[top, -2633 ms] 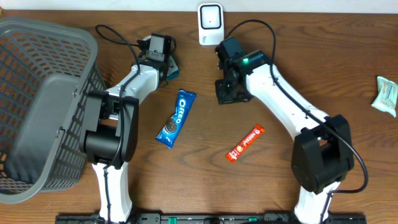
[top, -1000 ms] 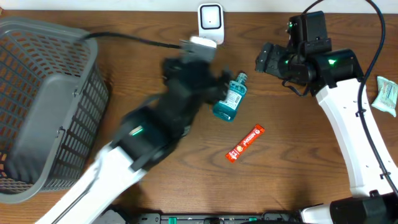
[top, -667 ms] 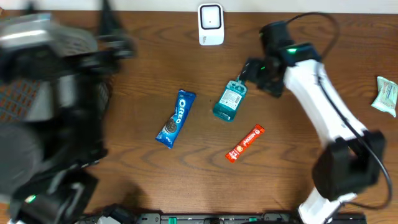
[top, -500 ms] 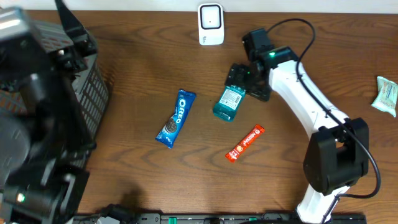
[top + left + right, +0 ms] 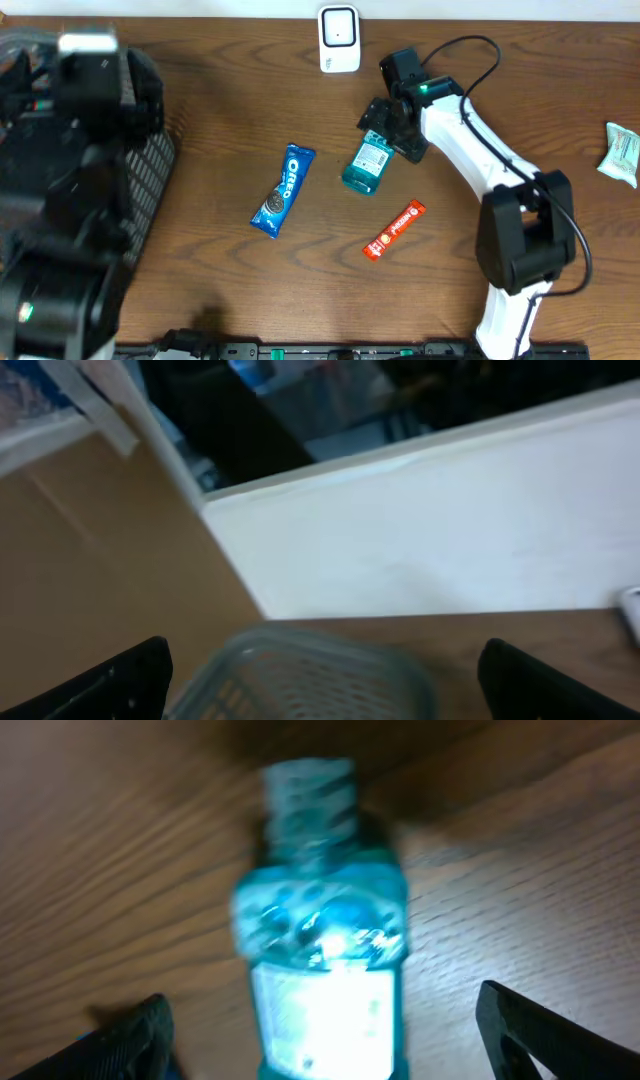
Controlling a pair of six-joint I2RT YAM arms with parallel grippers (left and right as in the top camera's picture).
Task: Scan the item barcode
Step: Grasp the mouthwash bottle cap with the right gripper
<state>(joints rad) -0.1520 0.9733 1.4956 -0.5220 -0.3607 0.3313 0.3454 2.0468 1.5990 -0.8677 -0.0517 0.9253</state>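
A teal mouthwash bottle (image 5: 366, 165) lies on the wooden table, cap toward the back right. My right gripper (image 5: 390, 135) hangs over its cap end, open. In the right wrist view the bottle (image 5: 320, 935) sits between the two dark fingertips (image 5: 535, 1035), with room on both sides. The white barcode scanner (image 5: 339, 38) stands at the back edge, left of the right arm. My left arm (image 5: 70, 200) is a blurred mass close to the camera at the left. Its gripper (image 5: 325, 695) is open, with nothing in it, above the basket.
A grey mesh basket (image 5: 150, 150) stands at the left, mostly hidden by the left arm; its rim (image 5: 320, 665) shows blurred in the left wrist view. A blue Oreo pack (image 5: 283, 190) and an orange bar (image 5: 394, 230) lie mid-table. A pale packet (image 5: 622, 152) lies at the right edge.
The left arm has swung away from the bottle to the left, over the basket. The right arm has come from the back right down to the bottle's cap end.
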